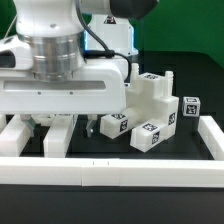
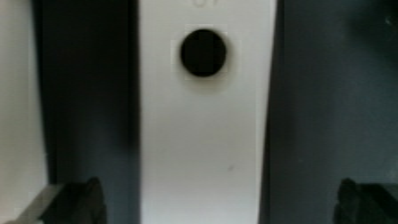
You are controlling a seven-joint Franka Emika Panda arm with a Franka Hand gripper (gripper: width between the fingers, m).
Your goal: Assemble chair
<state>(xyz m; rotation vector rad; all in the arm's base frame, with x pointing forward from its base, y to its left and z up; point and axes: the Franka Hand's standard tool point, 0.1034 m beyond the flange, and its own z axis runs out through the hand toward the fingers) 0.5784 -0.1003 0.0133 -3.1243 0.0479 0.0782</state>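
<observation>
Wrist view: the gripper (image 2: 214, 208) stands released, its dark fingers (image 2: 75, 202) spread wide to either side of a long white chair part (image 2: 205, 140) pierced by an oval hole (image 2: 205, 52), a dark gap separating each finger from it. Exterior view: the arm (image 1: 55, 50) fills the upper left of the frame; tagged white chair blocks (image 1: 150, 115) cluster right of centre, inside the white border rails (image 1: 110, 175).

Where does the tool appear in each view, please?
Exterior view: the tool hangs low at that view's left, open, behind the front rail, over a white bar.
Wrist view: only its two dark fingertips show, one on each side of a white bar with an oval hole.
Shared landmark: probably that white bar; the hole is not seen from outside.
</observation>
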